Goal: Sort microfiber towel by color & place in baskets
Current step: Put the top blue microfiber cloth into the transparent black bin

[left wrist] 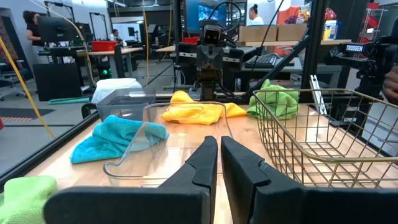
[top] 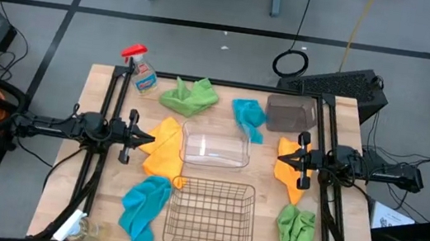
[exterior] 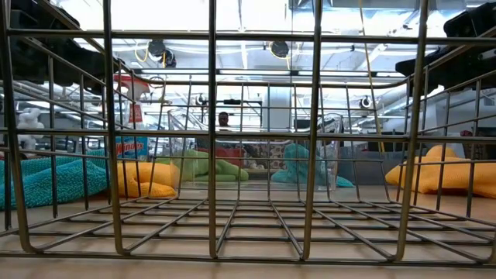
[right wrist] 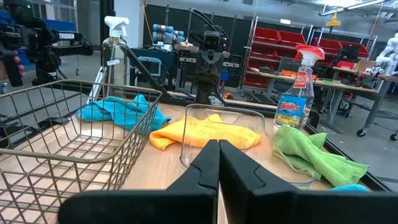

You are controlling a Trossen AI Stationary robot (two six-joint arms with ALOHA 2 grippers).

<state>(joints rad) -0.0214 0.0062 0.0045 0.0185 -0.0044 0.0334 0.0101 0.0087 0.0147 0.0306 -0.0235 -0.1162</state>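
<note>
Left gripper (top: 149, 138): held at the table's left side, just above a yellow-orange microfiber towel (top: 165, 149); fingers pressed together, nothing pinched.
Right gripper (top: 284, 154): held at the right side over a second yellow-orange towel (top: 290, 170); fingers closed, empty.
Clear plastic basket (top: 214, 147): placed at centre, between the two grippers.
Copper wire mesh basket (top: 211, 213): set at the near edge, empty.
Brown-tinted translucent basket (top: 292, 113): seen at far right.
Lime green towels: one at the far edge (top: 190, 96), one near right (top: 296, 228).
Teal-blue towels: one near left (top: 144, 204), one beside the brown basket (top: 249, 117).
Spray bottle with red trigger (top: 140, 68): stood at far left.
</note>
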